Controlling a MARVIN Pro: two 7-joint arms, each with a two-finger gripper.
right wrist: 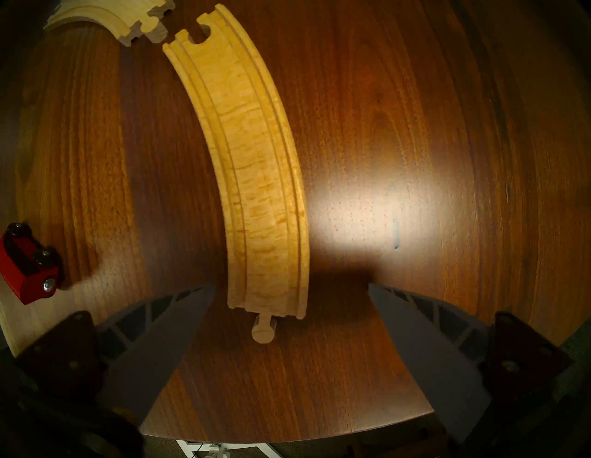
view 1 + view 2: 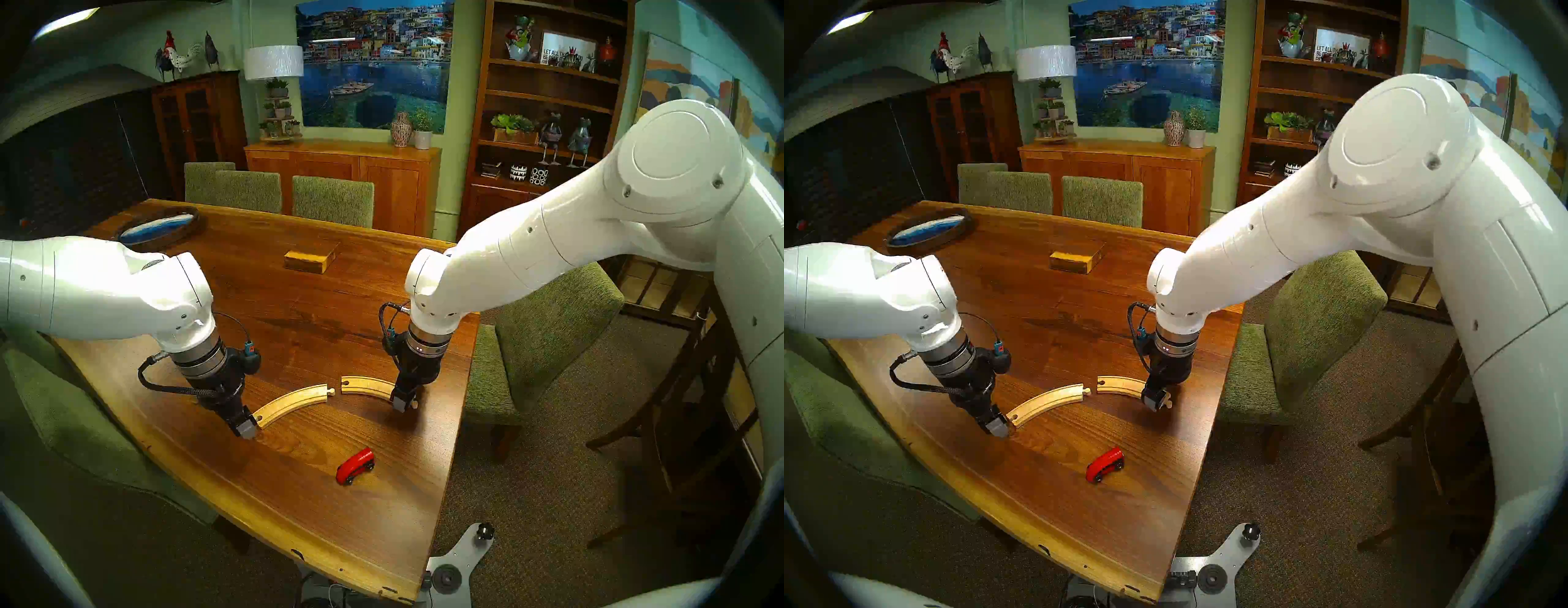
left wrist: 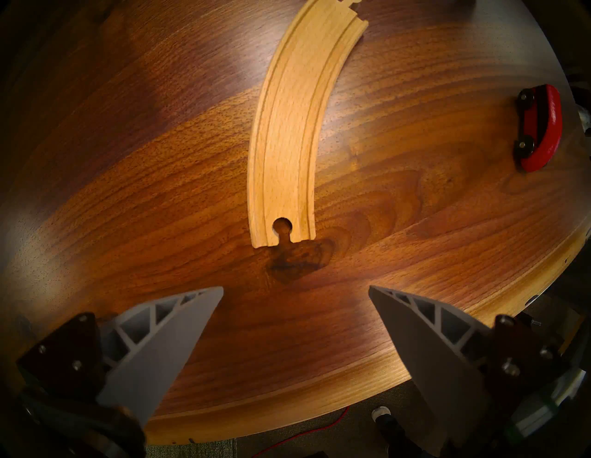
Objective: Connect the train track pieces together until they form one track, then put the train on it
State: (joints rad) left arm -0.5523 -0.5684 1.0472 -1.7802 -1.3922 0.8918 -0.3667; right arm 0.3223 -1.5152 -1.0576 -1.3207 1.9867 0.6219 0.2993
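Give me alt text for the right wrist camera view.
A curved wooden track piece lies flat on the dark wooden table, its peg end between the open right gripper fingers. Its socket end nearly meets a second track piece; a red toy train sits at left.

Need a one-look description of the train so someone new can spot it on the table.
On the wooden dining table, look toward the near edge, on the near side of the two pale curved track pieces. The train sits there alone: small, glossy red, black wheels, the only coloured item among the bare wood.
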